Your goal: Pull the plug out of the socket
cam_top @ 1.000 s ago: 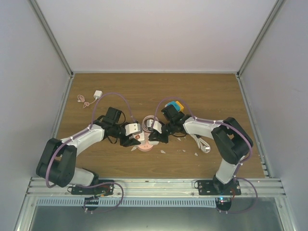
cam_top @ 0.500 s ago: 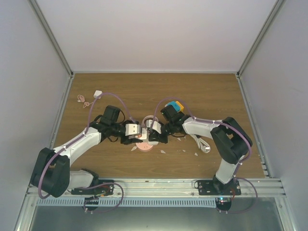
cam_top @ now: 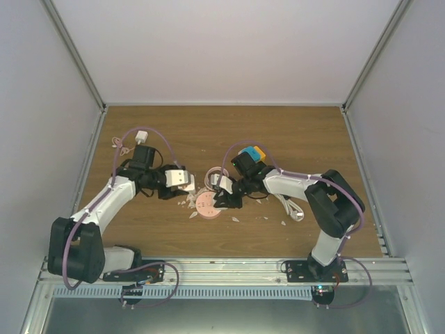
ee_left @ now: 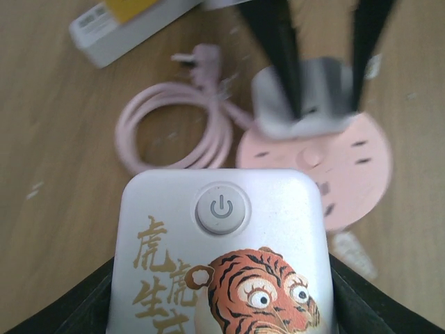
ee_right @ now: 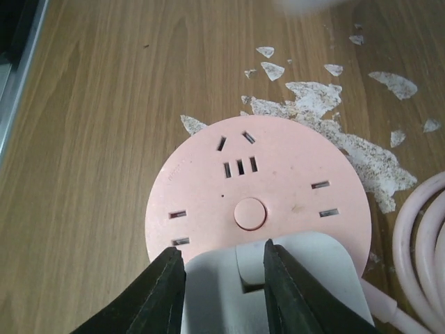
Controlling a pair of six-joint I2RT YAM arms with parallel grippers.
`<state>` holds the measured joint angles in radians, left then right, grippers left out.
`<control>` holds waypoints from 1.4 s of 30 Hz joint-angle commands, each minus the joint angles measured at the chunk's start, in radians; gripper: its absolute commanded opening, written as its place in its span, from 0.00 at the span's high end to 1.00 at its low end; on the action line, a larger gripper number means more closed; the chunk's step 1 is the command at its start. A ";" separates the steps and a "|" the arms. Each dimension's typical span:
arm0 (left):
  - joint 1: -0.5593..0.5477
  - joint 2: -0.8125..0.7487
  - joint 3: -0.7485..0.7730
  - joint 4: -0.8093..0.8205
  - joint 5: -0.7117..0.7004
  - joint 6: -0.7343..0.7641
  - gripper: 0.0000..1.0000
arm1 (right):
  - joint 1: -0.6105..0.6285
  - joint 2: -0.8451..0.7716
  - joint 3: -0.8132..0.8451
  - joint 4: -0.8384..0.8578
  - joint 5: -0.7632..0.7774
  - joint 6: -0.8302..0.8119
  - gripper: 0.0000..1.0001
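The round pink socket (cam_top: 206, 206) lies flat on the wooden table, and also shows in the right wrist view (ee_right: 243, 188) and the left wrist view (ee_left: 348, 174). My left gripper (cam_top: 182, 181) is shut on the white plug (ee_left: 221, 243), which has a power button and a tiger print. It holds the plug off the socket, up and to the left of it. My right gripper (ee_right: 226, 271) is opening at a white block (ee_right: 215, 292) at the socket's near edge. Its fingers (ee_left: 278, 56) stand on the socket.
The socket's pink cable (ee_left: 174, 125) lies coiled beside it. White chips (ee_right: 334, 132) are scattered on the wood around it. A small white charger (cam_top: 141, 136) lies at the back left. A blue and yellow object (cam_top: 252, 152) and a white cable (cam_top: 290, 207) are by the right arm.
My left gripper has moved left and away from the socket with the white plug in it. The plug has come off the socket. The right gripper has stayed on the socket.
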<state>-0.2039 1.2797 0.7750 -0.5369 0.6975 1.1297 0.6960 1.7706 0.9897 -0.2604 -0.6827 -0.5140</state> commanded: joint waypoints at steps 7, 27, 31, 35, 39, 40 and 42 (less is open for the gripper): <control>0.167 0.200 0.388 -0.197 -0.290 0.154 0.72 | 0.005 -0.020 0.084 -0.094 0.050 0.016 0.40; 0.151 0.572 0.837 -0.211 -0.891 0.497 0.67 | -0.054 -0.262 0.018 -0.146 0.016 0.006 0.28; 0.127 0.626 0.888 -0.208 -0.939 0.574 0.65 | -0.078 -0.292 -0.016 -0.139 0.023 -0.008 0.28; 0.094 0.692 0.904 -0.197 -1.023 0.639 0.64 | -0.090 -0.282 -0.009 -0.143 0.015 -0.014 0.28; 0.073 0.751 0.949 -0.203 -1.079 0.687 0.62 | -0.105 -0.288 -0.012 -0.149 -0.004 -0.017 0.28; 0.068 0.767 0.967 -0.208 -1.090 0.696 0.61 | -0.108 -0.290 -0.015 -0.149 -0.007 -0.017 0.28; 0.058 0.792 0.981 -0.206 -1.117 0.718 0.59 | -0.114 -0.291 -0.015 -0.149 -0.010 -0.017 0.28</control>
<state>-0.1268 2.0338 1.6997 -0.7681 -0.3279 1.7687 0.5964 1.4921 0.9852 -0.3973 -0.6678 -0.5198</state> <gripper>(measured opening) 0.596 0.723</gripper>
